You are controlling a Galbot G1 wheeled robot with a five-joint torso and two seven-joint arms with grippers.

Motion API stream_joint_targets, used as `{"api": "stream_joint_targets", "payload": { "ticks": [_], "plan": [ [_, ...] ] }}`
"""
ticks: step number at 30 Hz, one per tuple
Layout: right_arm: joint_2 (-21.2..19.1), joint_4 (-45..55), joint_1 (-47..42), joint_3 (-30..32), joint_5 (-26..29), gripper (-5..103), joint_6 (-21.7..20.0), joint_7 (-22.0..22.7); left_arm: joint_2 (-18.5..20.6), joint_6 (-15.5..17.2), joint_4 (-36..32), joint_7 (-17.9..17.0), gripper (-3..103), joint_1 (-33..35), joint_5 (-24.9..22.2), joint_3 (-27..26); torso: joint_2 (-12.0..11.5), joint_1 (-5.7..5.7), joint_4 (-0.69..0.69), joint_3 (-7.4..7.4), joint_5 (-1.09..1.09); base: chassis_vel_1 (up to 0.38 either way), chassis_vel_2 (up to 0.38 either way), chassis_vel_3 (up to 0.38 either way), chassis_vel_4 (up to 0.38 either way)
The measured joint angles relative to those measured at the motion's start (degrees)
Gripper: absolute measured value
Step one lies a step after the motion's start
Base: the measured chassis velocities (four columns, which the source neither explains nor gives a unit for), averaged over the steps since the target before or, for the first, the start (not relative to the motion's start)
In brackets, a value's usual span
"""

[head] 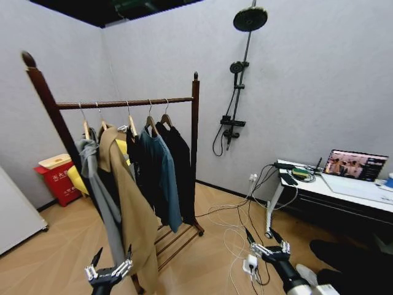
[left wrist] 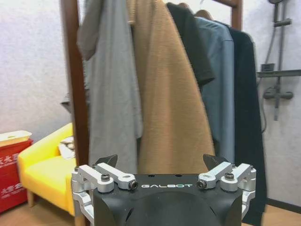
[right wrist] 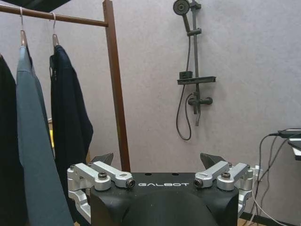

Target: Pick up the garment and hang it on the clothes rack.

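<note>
Rack (head: 126, 103): upright, bar loaded with several hangers; landmark for all positions below.
Garment (head: 182, 169): black jacket, already hanging at the end of the bar nearest the far post, just beside the teal jacket (head: 164, 178).
Tan coat (head: 132, 215): hangs toward the rack's near post, lower hem close to the left gripper.
Left gripper (head: 109, 269): low, in front of the rack near the coat; fingers spread apart, nothing between them.
Right gripper (head: 269, 246): low, well apart from the rack on the far-post side, above floor cables (head: 236, 236); fingers spread, empty.
Task status (judgement): garment appears on the bar; neither gripper touches it.
Risk 1: left gripper snagging the coat hem, if the arm rises close to the rack.
Risk 2: wrong jacket taken, since the dark ones hang side by side.
Risk 3: right arm catching the cables if it sweeps low.
</note>
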Motion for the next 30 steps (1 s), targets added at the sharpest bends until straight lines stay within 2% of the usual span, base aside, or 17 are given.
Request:
{"api": "stream_joint_targets", "payload": {
  "ticks": [5,13,30],
  "plan": [
    [0.0,0.0,0.0,0.0,0.0,100,0.0,0.0,0.0,0.0,0.0,0.0,100,0.0,0.0,0.0,-1.0,-0.42,0.06,-0.46,0.00,-0.047,-0.002,0.049,-0.026],
    [0.0,0.0,0.0,0.0,0.0,100,0.0,0.0,0.0,0.0,0.0,0.0,100,0.0,0.0,0.0,-2.8,-1.40,0.04,-1.43,-0.02,-0.064,-0.019,-0.014,-0.062],
    [0.0,0.0,0.0,0.0,0.0,100,0.0,0.0,0.0,0.0,0.0,0.0,100,0.0,0.0,0.0,-6.7,-3.33,0.03,-3.41,-0.02,-0.092,-0.101,-0.104,-0.096]
  ]
}}
